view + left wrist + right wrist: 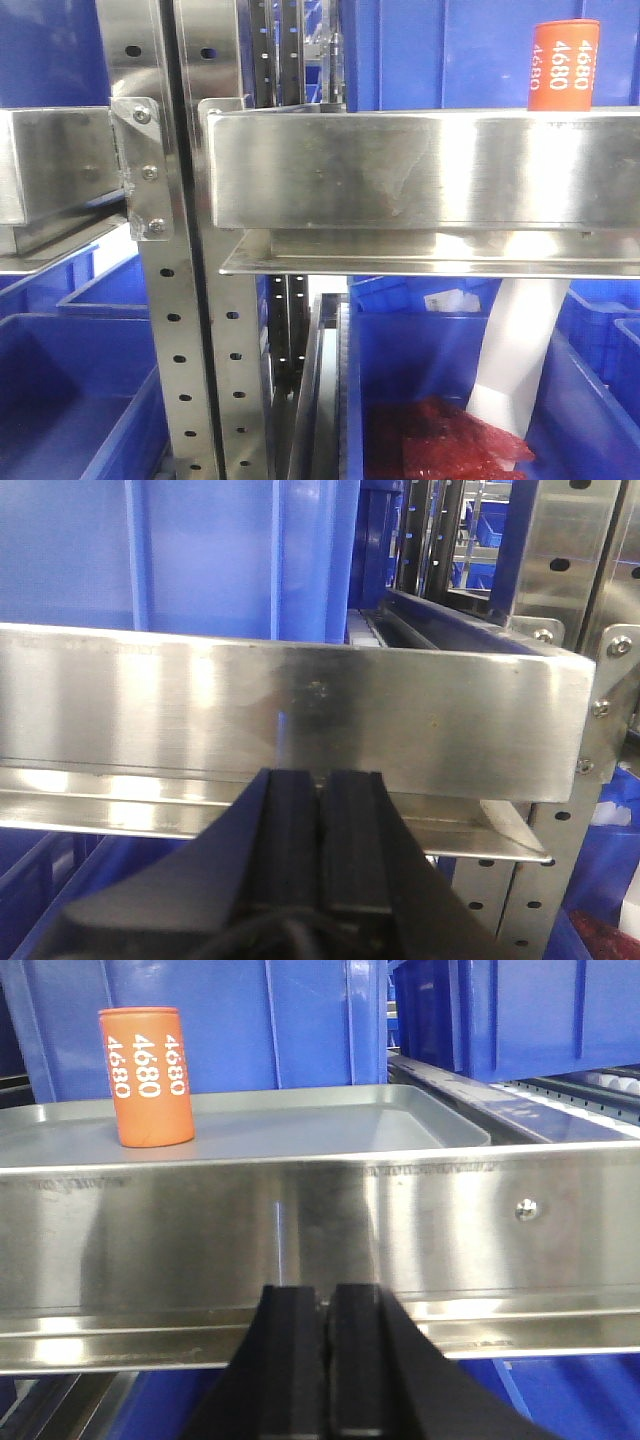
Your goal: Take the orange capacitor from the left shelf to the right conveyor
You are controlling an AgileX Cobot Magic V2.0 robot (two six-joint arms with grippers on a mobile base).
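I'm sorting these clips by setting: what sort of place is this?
Probably a warehouse or factory parts store. A stainless-steel shelf with perforated uprights holds blue plastic bins, and an orange capacitor printed "4680" stands upright on a shallow silver tray.

orange capacitor (565, 65) — base hidden by rail (420, 170), red packet (445, 440) cropped below

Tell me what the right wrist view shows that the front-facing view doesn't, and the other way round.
Right wrist only: the shallow tray under the upright orange capacitor, and the right gripper, jaws shut, in front of the steel rail. Front-facing only: the perforated upright, its bolted bracket, and a lower blue bin holding red material. Both: the capacitor, the rail, blue bins behind.
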